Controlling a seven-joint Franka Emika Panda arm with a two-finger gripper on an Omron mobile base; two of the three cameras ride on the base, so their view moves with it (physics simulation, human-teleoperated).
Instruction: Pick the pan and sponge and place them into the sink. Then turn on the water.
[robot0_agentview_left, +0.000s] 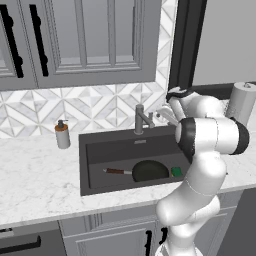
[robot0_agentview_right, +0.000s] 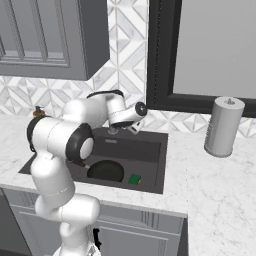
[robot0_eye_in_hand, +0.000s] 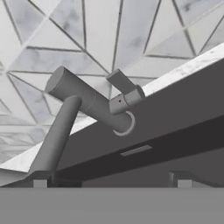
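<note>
Left base view: white arm nearest, gripper (robot0_agentview_left: 167, 116) beside faucet (robot0_agentview_left: 140, 120), above sink (robot0_agentview_left: 95, 170) back rim. Pan (robot0_agentview_left: 150, 171) and sponge (robot0_agentview_left: 176, 172) lie in basin below gripper, sponge just beside pan. Soap bottle (robot0_agentview_left: 62, 134) on bench (robot0_agentview_left: 35, 180) well off.

Right base view: gripper (robot0_agentview_right: 134, 126) above sink (robot0_agentview_right: 160, 165) back edge; pan (robot0_agentview_right: 106, 171), sponge (robot0_agentview_right: 134, 179) below. Paper roll (robot0_agentview_right: 223, 127) well apart.

Hand view: fingertips (robot0_eye_in_hand: 40, 183) spread wide, released, nothing between; faucet (robot0_eye_in_hand: 87, 103) close ahead.

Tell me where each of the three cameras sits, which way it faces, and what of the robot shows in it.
Left base view: behind the arm on its left, looking forward and down at the sink holding the pan and sponge; the white arm rises at lower right.
Right base view: behind on the right, facing the same sink, pan and sponge; the arm rises at lower left.
Hand view: on the hand, rolled, facing the faucet and backsplash; the open end effector shows its fingertips at the bottom.
</note>
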